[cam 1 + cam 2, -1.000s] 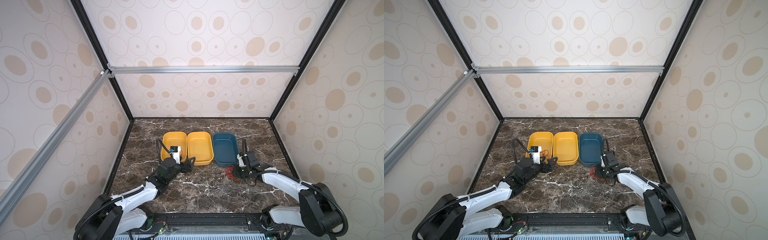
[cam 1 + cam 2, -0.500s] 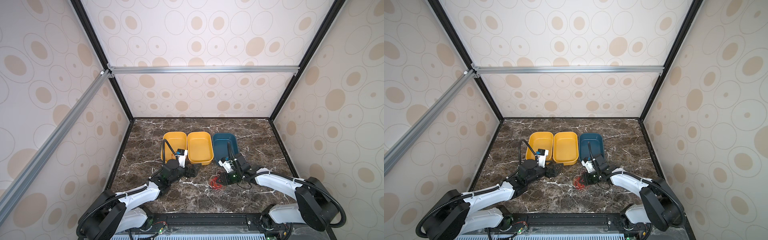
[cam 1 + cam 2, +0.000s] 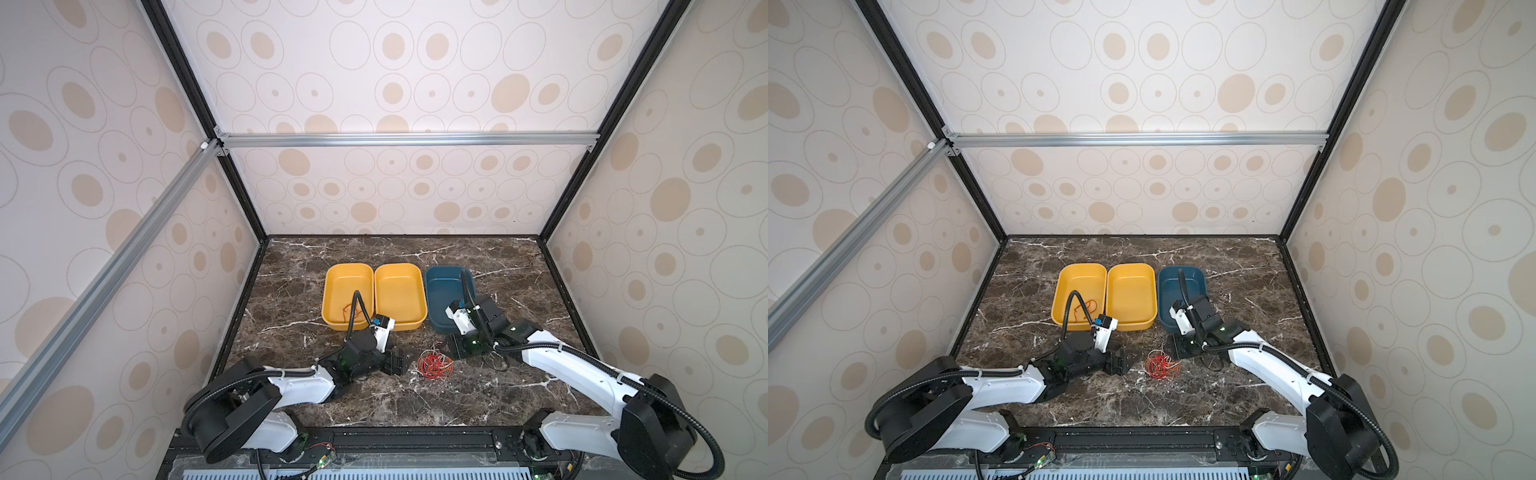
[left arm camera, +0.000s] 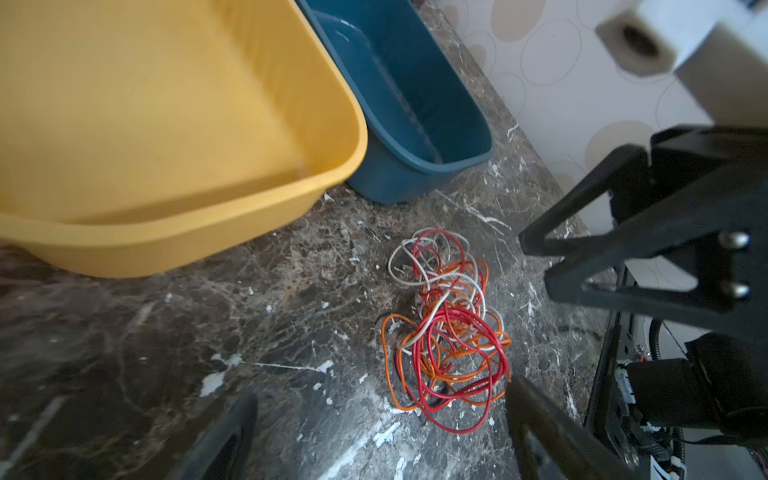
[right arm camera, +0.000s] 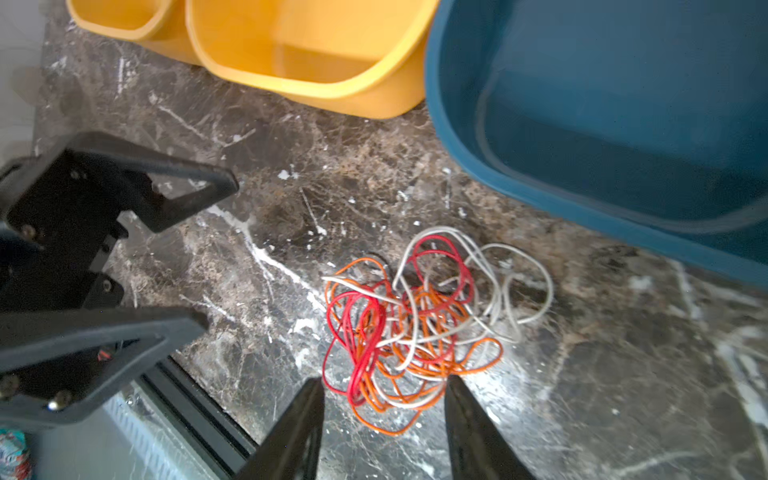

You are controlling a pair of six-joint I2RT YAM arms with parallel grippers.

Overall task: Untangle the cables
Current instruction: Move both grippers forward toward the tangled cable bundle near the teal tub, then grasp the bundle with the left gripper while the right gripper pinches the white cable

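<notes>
While the cables (image 3: pixel 435 365) lie in 1 tangle beside 3 bins (image 3: pixel 399 291), left tool (image 3: pixel 402 362) gapes wide, right tool (image 5: pixel 383 384) narrower, both empty.

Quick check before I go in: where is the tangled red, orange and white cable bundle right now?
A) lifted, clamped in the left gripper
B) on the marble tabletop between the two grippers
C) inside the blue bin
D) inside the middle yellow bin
B: in both top views the cable bundle lies loose on the marble tabletop, between the left gripper and the right gripper, whose jaws stand apart and grip nothing.
</notes>
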